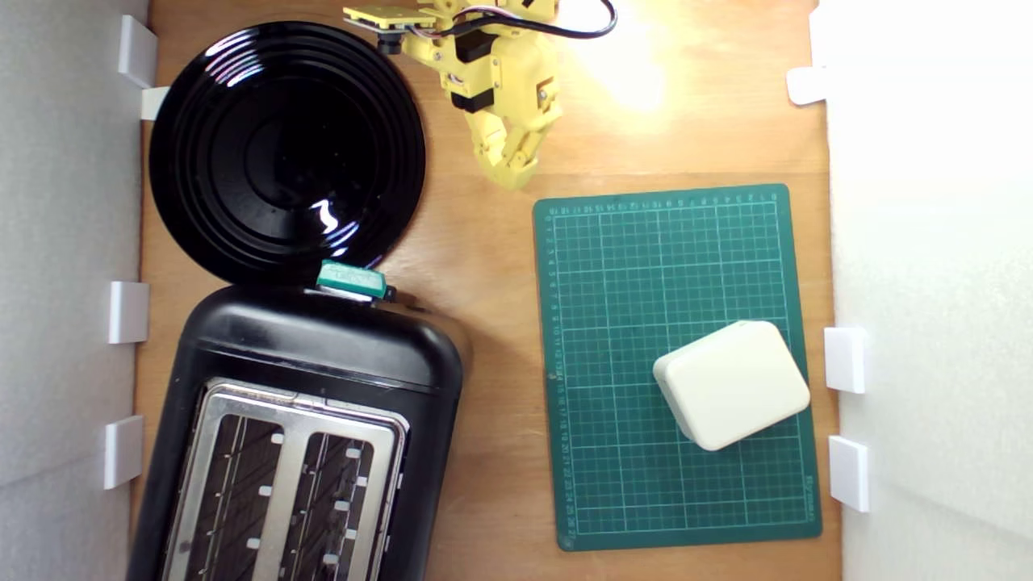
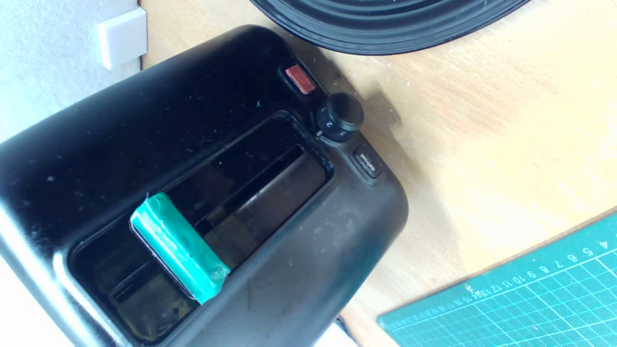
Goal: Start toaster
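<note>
So, taking the exterior view from its left to its right:

Side wall: pale, with small white brackets along the edge of the wooden table.

Toaster: glossy black, lying at the lower part of the exterior view's left, silver top plate with two empty slots facing the camera. Its long axis runs up and down that view, slightly tilted.

Lever: teal-green tab on the toaster's end face, the end that points toward the arm. In the wrist view the lever sits near one end of a long recessed slot, and the slot's length runs down the face toward the table.

Controls: red button, black dial and a small dark button in a row beside the slot, seen only from the wrist.

Plate: round, black, ribbed, between the toaster's lever end and the top of the exterior view; its rim lies just beside the lever.

Gripper: yellow, at the top centre of the exterior view, well apart from the lever and holding nothing. The fingers look drawn close together, tips toward the mat, though the angle makes this uncertain.

Key relation: the lever lies toward the exterior view's left and lower than the fingertips, past the plate's edge. My judgement is that the fingers must come over the tab and press along the slot.

Cutting mat: green, gridded, on the exterior view's right.

Cream block: rounded, resting on the mat, far from the toaster.
</note>
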`<state>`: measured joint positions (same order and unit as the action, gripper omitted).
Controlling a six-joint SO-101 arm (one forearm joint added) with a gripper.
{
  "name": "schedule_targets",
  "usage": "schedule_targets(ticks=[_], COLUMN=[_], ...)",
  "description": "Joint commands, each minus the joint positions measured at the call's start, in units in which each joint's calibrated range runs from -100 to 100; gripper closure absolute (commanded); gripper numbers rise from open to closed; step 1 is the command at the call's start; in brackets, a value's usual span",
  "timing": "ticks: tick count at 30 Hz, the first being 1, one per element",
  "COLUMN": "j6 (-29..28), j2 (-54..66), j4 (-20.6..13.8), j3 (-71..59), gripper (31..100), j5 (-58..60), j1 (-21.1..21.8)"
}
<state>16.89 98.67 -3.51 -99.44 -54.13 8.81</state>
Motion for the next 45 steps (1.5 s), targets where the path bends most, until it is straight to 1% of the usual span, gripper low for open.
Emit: schedule_targets(ticks=[1, 9, 11, 14, 18, 22, 25, 29, 32, 35, 39, 41, 43, 45], j6=[0.2, 0.3, 0.4, 2.9, 4.8, 6.2, 6.3, 7.2, 6.8, 6.9, 7.3, 7.8, 10.8, 14.1], j2=[0.7, 0.6, 0.3, -0.2, -1.4, -5.8, -11.0, -20.2, -26.7, -31.3, -36.2, -37.6, -38.2, -38.5], j4=[-0.8, -0.7, -0.7, 0.0, 0.2, 0.2, -0.9, -3.1, -8.2, -12.2, -18.4, -21.0, -20.7, -20.3], j3=[-0.3, -0.3, -0.3, -0.3, 0.3, 4.8, 11.7, 21.8, 29.2, 33.8, 36.8, 37.5, 37.9, 37.6], gripper=[98.9, 98.9, 98.9, 98.9, 98.9, 98.9, 98.9, 98.9, 98.9, 98.9, 98.9, 98.9, 98.9, 98.9], j5=[-0.1, 0.0, 0.0, 0.0, 0.1, 0.0, 0.0, 0.0, -0.1, -0.1, -0.1, -0.1, -0.1, -0.1], j1=[-0.2, -1.4, -2.3, -3.7, -6.1, -7.7, -8.5, -9.4, -9.3, -9.4, -9.3, -9.3, -9.5, -10.9])
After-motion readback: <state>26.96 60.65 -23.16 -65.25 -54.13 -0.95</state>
